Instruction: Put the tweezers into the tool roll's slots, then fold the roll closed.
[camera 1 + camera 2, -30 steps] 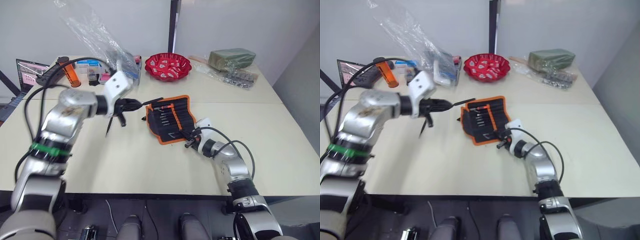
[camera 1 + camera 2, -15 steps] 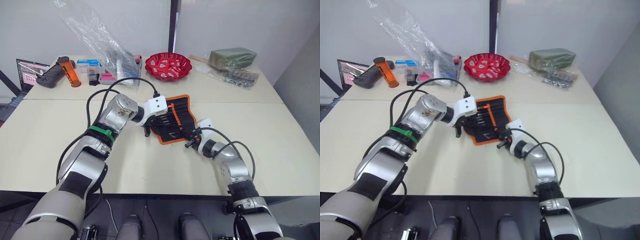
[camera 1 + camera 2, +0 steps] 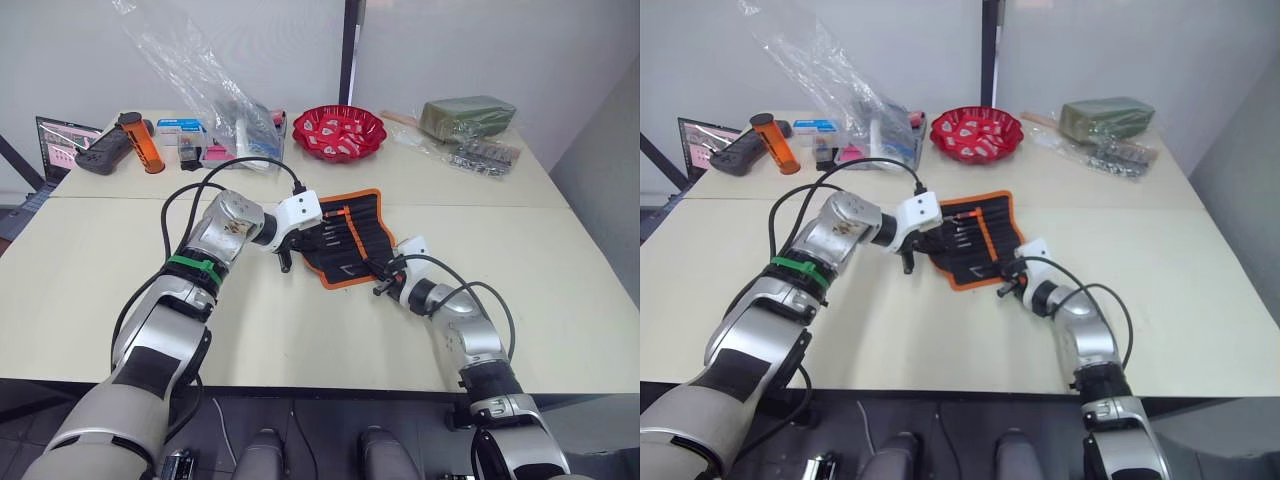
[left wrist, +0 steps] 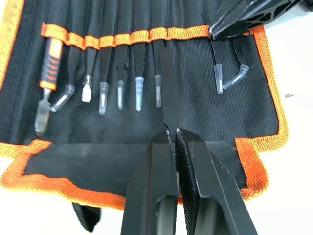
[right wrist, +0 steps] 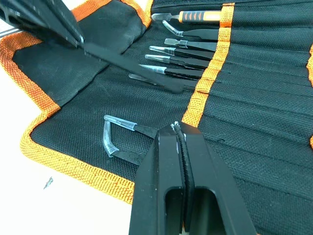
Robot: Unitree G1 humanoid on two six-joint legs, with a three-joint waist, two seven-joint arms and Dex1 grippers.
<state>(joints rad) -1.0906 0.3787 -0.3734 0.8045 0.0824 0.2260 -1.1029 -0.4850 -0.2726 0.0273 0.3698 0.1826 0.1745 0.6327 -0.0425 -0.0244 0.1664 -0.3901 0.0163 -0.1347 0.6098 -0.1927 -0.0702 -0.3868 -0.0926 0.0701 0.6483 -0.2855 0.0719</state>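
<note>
Table (image 3: 300,330) is carrying the open roll (image 3: 365,240), which is lying flat between the two arms with its orange-edged slots (image 4: 132,36) running in a row across the inner face. Most slots are already holding tweezers (image 4: 139,81), capped tips pointing out of the band toward the left gripper's side.

Left gripper (image 4: 173,134) is sitting over the roll's near-left flap, clenched on one tweezer (image 4: 167,83). That tweezer's long axis is running straight ahead of the fingers, parallel to its neighbours, with its far end reaching the orange band at a slot between the straight row and the two bent-tipped pieces (image 4: 227,78). Judging from this, the insertion is under way and the coming move is a push along that same axis, deeper under the band; any sideways drift could catch the neighbouring capped tip.

Right gripper (image 5: 182,142) is resting on the opposite, near-right corner of the roll, fingers pressed together with no tool seen between them, apparently pinning the fabric. Its tips are lying just beside the bent-tipped tweezers.

Right arm is clearly the nearer one to the target slot.
</note>
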